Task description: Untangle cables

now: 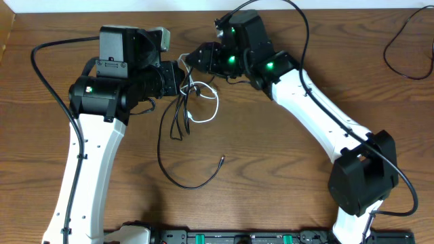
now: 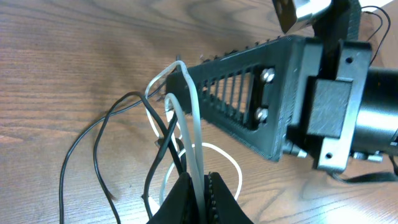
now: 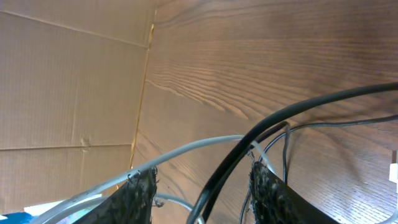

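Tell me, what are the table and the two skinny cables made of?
The brown table looks like wood or a wood-look laminate: it has grain lines and a dull sheen. The thin white cable seems coated in smooth, slightly glossy plastic or rubber, and it bends in soft loops. The thin black cable looks much the same, only darker. What is inside them cannot be seen.

The left gripper (image 2: 200,183) is clamped on the white cable (image 2: 194,118). The right gripper (image 3: 202,186) is held with jaws parted just beside that cable. The left arm (image 1: 88,156) and right arm (image 1: 325,115) are angled inward toward it.
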### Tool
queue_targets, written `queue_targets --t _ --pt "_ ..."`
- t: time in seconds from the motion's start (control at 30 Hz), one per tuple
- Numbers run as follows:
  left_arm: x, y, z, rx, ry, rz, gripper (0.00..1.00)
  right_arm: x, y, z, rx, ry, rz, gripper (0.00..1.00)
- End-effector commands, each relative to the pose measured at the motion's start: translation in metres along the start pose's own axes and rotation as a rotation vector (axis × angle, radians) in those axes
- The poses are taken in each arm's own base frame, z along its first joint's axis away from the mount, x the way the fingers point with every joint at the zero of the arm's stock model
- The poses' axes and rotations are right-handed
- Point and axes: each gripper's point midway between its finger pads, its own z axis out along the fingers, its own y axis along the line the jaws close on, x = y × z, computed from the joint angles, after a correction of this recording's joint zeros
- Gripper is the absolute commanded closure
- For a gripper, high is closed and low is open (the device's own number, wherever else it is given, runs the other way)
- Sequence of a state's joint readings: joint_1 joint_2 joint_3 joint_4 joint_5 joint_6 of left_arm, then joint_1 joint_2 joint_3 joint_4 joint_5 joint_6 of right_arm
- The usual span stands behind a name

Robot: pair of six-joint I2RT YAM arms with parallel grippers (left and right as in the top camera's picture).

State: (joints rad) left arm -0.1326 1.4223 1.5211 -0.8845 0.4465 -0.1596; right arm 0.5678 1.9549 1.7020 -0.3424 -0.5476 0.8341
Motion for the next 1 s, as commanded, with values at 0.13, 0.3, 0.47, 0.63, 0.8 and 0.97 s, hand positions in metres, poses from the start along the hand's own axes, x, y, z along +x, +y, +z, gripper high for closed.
queue_targets --t 0.13,0.3,0.47,0.63,0.8,0.97 --pt "-0.004 -0.005 -0.004 0.019 -0.007 0.002 0.93 0.006 0.000 0.012 0.021 -0.013 0.036 0.61" --pt "-0.004 -0.006 -0.004 0.020 -0.008 0.002 0.93 0.013 -0.009 0.023 0.036 0.010 0.051 0.62" --pt "-0.004 -0.005 -0.004 0.019 -0.008 0.002 0.93 0.017 -0.011 0.032 0.036 0.019 0.050 0.62" --pt "-0.004 -0.005 -0.004 0.019 -0.009 0.003 0.93 0.018 -0.010 0.033 0.038 0.018 0.046 0.76" --pt "-0.005 -0.003 -0.004 0.007 -0.012 0.003 0.93 0.015 -0.011 0.029 0.035 0.014 -0.013 0.99" --pt "-0.011 0.026 -0.006 -0.164 -0.048 -0.019 0.92 -0.005 -0.018 -0.006 0.083 -0.024 -0.108 0.99"
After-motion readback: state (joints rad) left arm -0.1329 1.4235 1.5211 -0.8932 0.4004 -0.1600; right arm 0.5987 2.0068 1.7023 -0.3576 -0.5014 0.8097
